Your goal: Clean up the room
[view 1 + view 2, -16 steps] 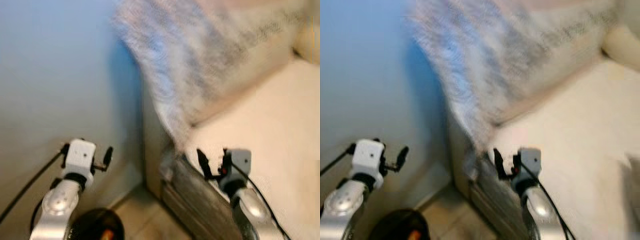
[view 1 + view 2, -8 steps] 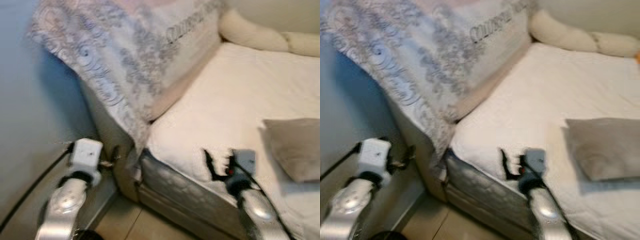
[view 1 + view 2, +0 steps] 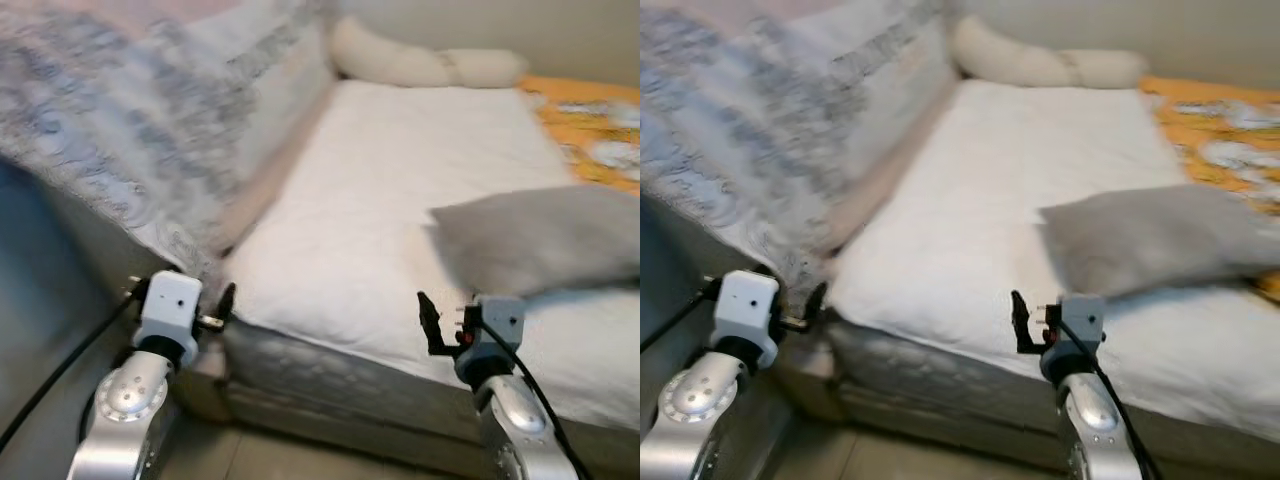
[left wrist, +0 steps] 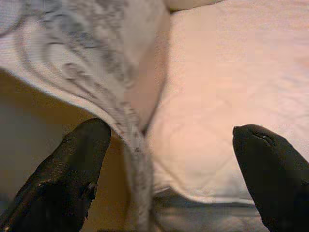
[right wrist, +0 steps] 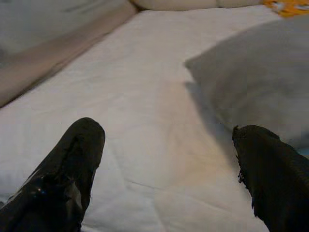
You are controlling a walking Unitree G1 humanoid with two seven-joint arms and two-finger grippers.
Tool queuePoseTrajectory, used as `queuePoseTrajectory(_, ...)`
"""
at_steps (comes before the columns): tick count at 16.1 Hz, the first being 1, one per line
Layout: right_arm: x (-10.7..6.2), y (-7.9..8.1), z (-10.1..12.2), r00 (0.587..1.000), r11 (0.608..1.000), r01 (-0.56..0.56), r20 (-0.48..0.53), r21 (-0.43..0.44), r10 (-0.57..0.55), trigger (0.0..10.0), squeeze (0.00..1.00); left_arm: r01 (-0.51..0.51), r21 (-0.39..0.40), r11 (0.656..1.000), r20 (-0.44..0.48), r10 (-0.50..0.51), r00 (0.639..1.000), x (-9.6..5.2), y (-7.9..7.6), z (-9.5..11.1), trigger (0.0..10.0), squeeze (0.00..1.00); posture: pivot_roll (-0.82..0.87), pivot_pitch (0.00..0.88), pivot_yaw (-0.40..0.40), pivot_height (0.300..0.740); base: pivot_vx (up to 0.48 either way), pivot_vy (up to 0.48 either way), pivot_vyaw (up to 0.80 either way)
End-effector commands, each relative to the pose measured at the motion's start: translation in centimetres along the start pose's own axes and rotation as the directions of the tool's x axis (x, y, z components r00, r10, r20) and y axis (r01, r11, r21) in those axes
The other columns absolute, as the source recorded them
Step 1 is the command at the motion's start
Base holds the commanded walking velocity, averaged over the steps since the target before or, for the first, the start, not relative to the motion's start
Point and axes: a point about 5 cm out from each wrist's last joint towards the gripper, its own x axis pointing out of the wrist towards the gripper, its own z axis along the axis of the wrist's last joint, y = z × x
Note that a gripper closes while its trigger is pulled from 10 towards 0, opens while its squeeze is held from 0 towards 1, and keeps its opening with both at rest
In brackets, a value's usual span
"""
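Observation:
A bed with a white mattress (image 3: 380, 190) lies before me. On its right part rests a grey pillow (image 3: 540, 240). A grey-and-white patterned blanket (image 3: 120, 130) hangs over the bed's left side, and in the left wrist view its edge (image 4: 130, 130) drops between the fingers' line of sight. My left gripper (image 3: 225, 300) is open at the bed's left corner, holding nothing. My right gripper (image 3: 440, 320) is open at the mattress's front edge, just short of the pillow (image 5: 260, 82), and is empty too.
A long cream bolster (image 3: 420, 65) lies along the head of the bed. An orange patterned sheet (image 3: 600, 130) covers the far right. The mattress side (image 3: 340, 375) and a strip of floor (image 3: 250, 460) sit below my arms, with a wall (image 3: 40, 300) on the left.
The camera has swung right, so the wall slid out left and the grey pillow and orange sheet came into view. Both arms have moved a little, grippers still open.

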Motion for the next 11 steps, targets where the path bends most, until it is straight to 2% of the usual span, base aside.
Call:
queuePoseTrajectory(1, 0.28, 0.33, 0.60, 0.999, 1.000, -0.012, 0.030, -0.014, 0.012, 10.0, 1.00, -0.016, 0.003, 1.000, -0.001, 0.016, 1.000, -0.02, 0.22, -0.07, 10.0, 0.00, 0.06, 0.000, 0.017, 0.740, 0.000, -0.371, 0.00)
queuePoseTrajectory(6, 0.43, 0.38, 0.58, 0.999, 0.999, -0.013, 0.030, -0.033, 0.014, 10.0, 1.00, -0.006, 0.002, 1.000, 0.016, 0.006, 1.000, 0.31, 0.07, 0.22, 10.0, 0.00, 0.05, 0.000, 0.023, 0.740, 0.000, -0.357, 0.00)
queuePoseTrajectory(7, 0.43, 0.39, 0.52, 1.000, 0.999, -0.016, 0.023, -0.045, 0.017, 10.0, 0.93, -0.004, -0.049, 0.999, 0.002, 0.004, 1.000, 0.32, -0.05, 0.08, 10.0, 0.00, 0.05, 0.000, 0.022, 0.740, 0.000, 0.000, 0.00)
queuePoseTrajectory(8, 0.44, 0.34, 0.48, 1.000, 0.999, -0.013, 0.021, -0.049, 0.014, 10.0, 0.63, -0.006, -0.050, 0.999, 0.009, 0.006, 1.000, 0.33, -0.09, 0.16, 10.0, 0.00, 0.05, 0.000, 0.019, 0.740, 0.000, 0.000, 0.00)
queuePoseTrajectory(9, 0.44, 0.31, 0.46, 1.000, 0.999, -0.011, 0.020, -0.051, 0.012, 10.0, 0.58, -0.005, -0.029, 1.000, 0.014, 0.005, 1.000, 0.35, -0.13, 0.22, 10.0, 0.00, 0.05, 0.000, 0.019, 0.740, 0.000, 0.000, 0.00)
queuePoseTrajectory(10, 0.45, 0.30, 0.46, 1.000, 0.999, -0.010, 0.020, -0.052, 0.011, 10.0, 0.58, -0.005, -0.027, 1.000, 0.016, 0.005, 1.000, 0.36, -0.14, 0.23, 10.0, 0.00, 0.05, 0.000, 0.019, 0.740, 0.000, 0.000, 0.00)
queuePoseTrajectory(11, 0.53, 0.22, 0.44, 1.000, 0.999, -0.006, 0.014, -0.048, 0.007, 10.0, 0.29, 0.001, -0.034, 0.999, 0.026, 0.000, 1.000, 0.40, -0.24, 0.35, 10.0, 0.00, 0.05, 0.000, 0.015, 0.740, 0.000, 0.000, -0.48)
